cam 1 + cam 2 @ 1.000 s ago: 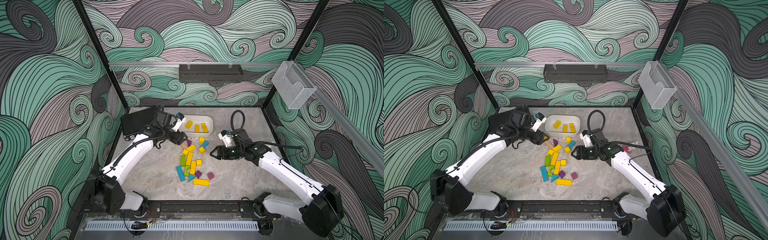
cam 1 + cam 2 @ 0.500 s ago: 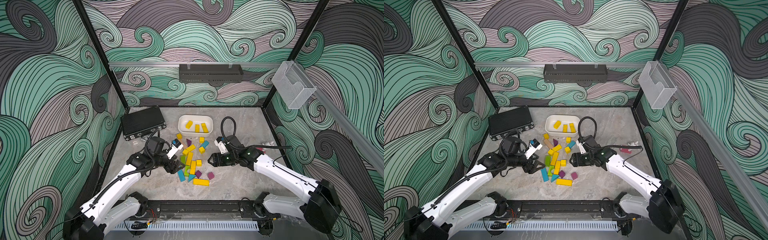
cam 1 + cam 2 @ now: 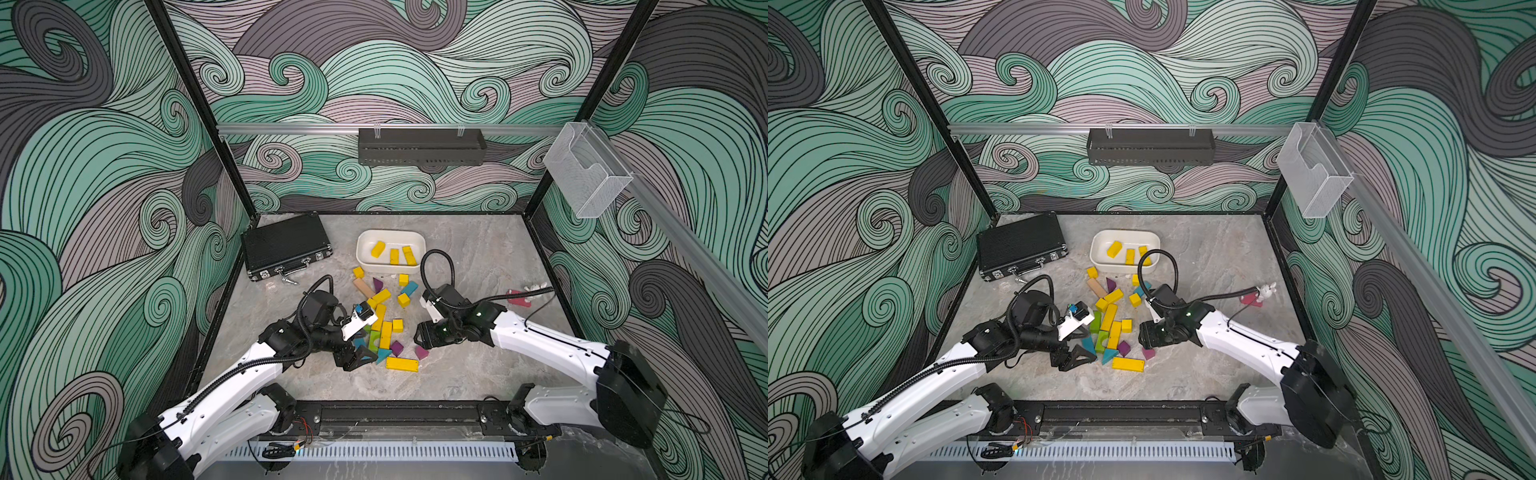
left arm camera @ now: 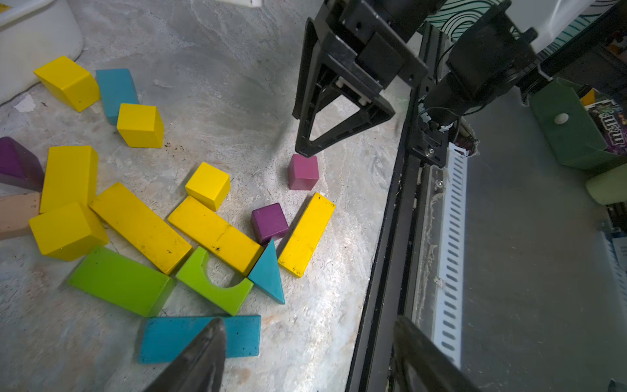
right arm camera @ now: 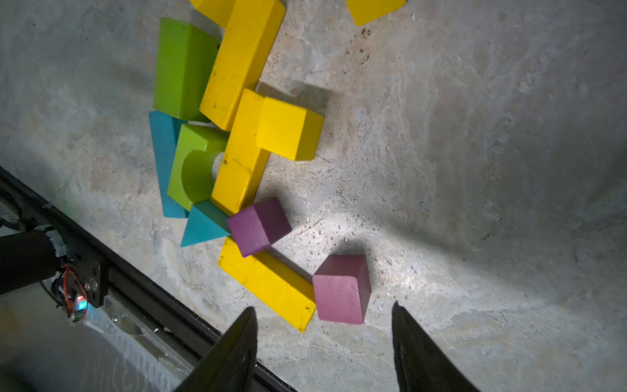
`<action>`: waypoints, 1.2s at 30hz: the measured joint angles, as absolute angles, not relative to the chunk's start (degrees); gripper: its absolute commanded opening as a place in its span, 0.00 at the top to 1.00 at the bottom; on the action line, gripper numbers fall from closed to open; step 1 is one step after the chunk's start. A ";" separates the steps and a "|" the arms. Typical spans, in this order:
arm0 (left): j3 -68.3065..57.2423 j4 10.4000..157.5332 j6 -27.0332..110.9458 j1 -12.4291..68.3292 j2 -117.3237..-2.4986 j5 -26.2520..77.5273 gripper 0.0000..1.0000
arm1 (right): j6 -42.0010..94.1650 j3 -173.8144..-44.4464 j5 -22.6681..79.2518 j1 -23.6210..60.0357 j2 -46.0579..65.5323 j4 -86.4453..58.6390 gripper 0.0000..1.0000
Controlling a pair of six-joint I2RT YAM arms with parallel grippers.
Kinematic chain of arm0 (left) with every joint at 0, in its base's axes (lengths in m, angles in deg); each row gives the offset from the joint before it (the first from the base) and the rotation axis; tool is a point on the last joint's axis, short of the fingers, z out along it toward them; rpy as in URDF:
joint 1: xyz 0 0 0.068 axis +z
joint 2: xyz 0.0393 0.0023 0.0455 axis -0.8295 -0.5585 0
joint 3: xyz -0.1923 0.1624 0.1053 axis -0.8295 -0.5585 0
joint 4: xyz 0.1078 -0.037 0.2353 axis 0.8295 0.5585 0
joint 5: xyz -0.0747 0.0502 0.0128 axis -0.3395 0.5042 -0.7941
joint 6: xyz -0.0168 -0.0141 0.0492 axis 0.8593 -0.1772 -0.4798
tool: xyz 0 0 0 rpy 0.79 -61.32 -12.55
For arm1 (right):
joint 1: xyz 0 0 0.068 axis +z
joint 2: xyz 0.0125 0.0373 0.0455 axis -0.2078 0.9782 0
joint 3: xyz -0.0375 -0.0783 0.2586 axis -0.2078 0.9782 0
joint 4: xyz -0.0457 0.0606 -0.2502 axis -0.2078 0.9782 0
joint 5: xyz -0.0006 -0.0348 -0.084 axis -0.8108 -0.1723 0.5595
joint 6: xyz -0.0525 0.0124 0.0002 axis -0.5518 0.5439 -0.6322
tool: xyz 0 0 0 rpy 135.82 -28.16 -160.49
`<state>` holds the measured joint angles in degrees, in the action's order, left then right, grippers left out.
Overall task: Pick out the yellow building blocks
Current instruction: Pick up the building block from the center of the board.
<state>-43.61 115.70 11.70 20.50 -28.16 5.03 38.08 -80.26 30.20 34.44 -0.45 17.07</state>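
Most of the surface (image 3: 478, 257) is bare, with open room on the right. Three yellow blocks (image 3: 394, 254) sit in the tray (image 3: 390, 231); the rest lie in the pile (image 3: 384, 332). The left gripper (image 3: 360, 360) and right gripper (image 3: 419, 341), both spread and empty, flank the nearest yellow bar (image 3: 402, 364). It lies crosswise near the front rail (image 3: 399, 409). A pink cube (image 3: 421, 352) crowds its right end, and a blue triangle and purple cube crowd the left end.

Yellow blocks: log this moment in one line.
left gripper: open, empty | right gripper: open, empty, at pink cube | white tray: three yellow blocks inside, more outside
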 measured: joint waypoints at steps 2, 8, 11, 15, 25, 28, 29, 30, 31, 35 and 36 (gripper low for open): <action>-43.61 115.68 11.20 20.50 -27.99 6.60 0.13 | 38.06 -82.73 30.99 34.96 2.37 16.78 0.37; -43.63 115.37 10.34 20.39 -26.13 10.78 0.12 | 38.08 -87.03 31.47 35.42 8.03 14.23 0.37; -43.63 115.31 9.49 20.39 -26.13 12.00 0.14 | 38.08 -89.50 31.43 35.60 11.52 13.27 0.39; -43.63 115.35 7.85 20.39 -26.68 13.35 0.14 | 38.17 -91.42 30.88 35.86 15.37 11.76 0.42; -43.96 115.68 6.21 20.39 -26.74 15.67 0.14 | 38.30 -93.28 30.38 36.71 20.88 10.95 0.48; -43.96 115.72 6.12 20.39 -26.79 15.67 0.14 | 38.26 -93.83 30.53 36.76 21.97 11.17 0.49; -43.96 115.70 6.12 20.39 -26.79 15.65 0.14 | 38.22 -93.87 30.68 36.76 22.23 11.19 0.49; -43.96 115.70 6.12 20.39 -26.85 15.63 0.14 | 38.13 -93.87 30.88 36.76 22.48 11.23 0.49; -43.96 115.70 6.12 20.39 -26.89 15.61 0.14 | 38.08 -93.89 30.95 36.76 22.69 11.28 0.49; -43.96 115.72 6.10 20.39 -26.96 15.61 0.14 | 37.84 -94.22 31.32 36.76 23.70 11.54 0.50; -43.96 115.72 6.10 20.39 -26.98 15.58 0.14 | 37.82 -94.55 31.36 36.76 24.03 11.65 0.53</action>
<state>-43.96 115.72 6.10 20.39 -26.98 15.58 37.82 -94.55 31.36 36.76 24.03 11.65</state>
